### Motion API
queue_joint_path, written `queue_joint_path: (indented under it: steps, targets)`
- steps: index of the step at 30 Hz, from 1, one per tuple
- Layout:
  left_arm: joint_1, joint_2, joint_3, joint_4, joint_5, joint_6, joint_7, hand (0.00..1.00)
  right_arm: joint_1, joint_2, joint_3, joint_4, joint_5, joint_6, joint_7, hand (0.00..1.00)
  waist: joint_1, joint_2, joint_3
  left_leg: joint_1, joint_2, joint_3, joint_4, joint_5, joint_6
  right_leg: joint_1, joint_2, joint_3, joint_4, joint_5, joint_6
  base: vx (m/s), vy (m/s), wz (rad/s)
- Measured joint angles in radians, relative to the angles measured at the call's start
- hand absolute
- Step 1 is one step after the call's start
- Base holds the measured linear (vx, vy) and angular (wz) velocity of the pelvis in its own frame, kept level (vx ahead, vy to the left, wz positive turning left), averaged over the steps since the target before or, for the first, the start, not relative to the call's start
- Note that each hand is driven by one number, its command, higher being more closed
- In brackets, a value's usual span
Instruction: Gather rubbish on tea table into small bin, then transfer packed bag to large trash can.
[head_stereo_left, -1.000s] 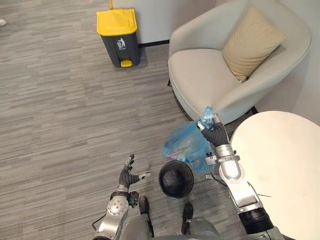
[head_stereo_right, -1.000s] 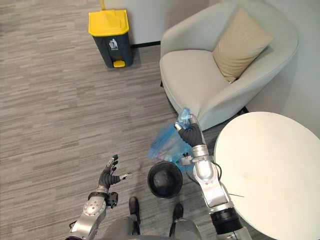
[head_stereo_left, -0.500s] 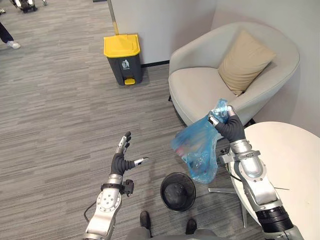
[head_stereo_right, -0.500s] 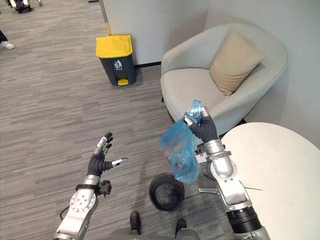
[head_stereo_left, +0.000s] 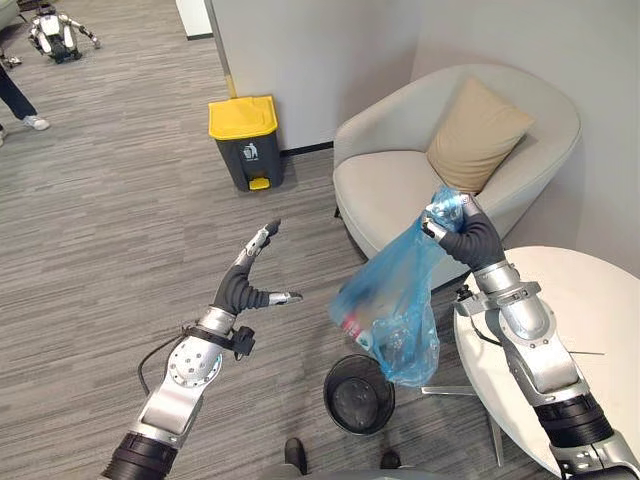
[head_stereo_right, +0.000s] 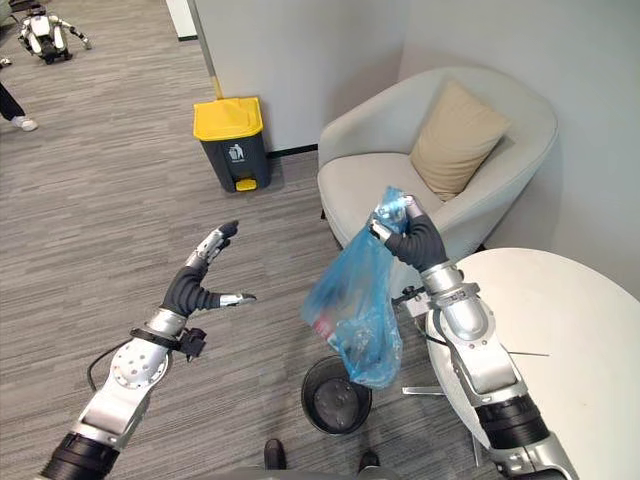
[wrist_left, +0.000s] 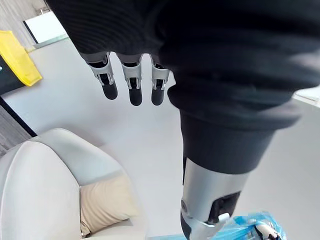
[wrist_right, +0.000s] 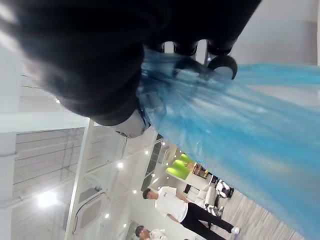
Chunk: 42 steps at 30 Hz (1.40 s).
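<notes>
The right hand (head_stereo_left: 462, 232) squeezes the top of the blue rubbish bag (head_stereo_left: 390, 310). The bag hangs in the air over the small black bin (head_stereo_left: 358, 393). The left hand (head_stereo_left: 243, 285) is open and empty. Both hands are higher than a second ago. Next, I think, the bag goes to the yellow-lidded trash can (head_stereo_left: 245, 140).

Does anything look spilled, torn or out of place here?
Nothing stands out. The blue bag hangs whole from the right hand, no spill shows, and the small bin and yellow-lidded can stand upright.
</notes>
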Motion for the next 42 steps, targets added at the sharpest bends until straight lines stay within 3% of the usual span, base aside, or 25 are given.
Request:
queue_joint_path:
  steps: [9,17,30,42]
  targets:
    - [-0.068,0.031,-0.092,0.000,-0.005,-0.016,-0.064,0.00,-0.061,-0.009,0.036,-0.012,0.103,-0.014,0.026,1.00,-0.004,-0.001,-0.023,-0.002,0.002,0.001,0.000,0.003,-0.004,0.003,0.004,0.006,-0.018,0.013,-0.004,0.01,0.001,-0.01]
    - [-0.105,0.018,-0.134,0.000,-0.002,-0.016,-0.065,0.00,-0.079,-0.001,0.071,-0.085,0.139,-0.017,0.070,1.00,-0.007,-0.002,-0.025,-0.002,0.007,-0.001,-0.006,0.007,-0.006,0.001,0.009,0.010,-0.018,0.017,-0.008,0.00,0.000,-0.01]
    - [-0.125,-0.084,-0.204,0.068,0.039,-0.015,-0.086,0.00,-0.145,0.122,0.156,-0.086,0.197,-0.017,0.131,1.00,-0.006,-0.007,-0.055,-0.008,0.006,-0.006,-0.006,0.012,-0.007,0.001,0.010,0.017,-0.034,0.029,-0.005,0.01,0.001,0.00]
    - [-0.116,-0.200,-0.258,0.170,0.039,-0.006,-0.103,0.00,-0.156,0.227,0.239,-0.086,0.195,-0.014,0.131,1.00,-0.001,-0.011,-0.057,-0.007,0.006,-0.011,-0.007,0.018,-0.004,-0.003,0.011,0.026,-0.032,0.031,-0.001,0.00,0.000,0.00]
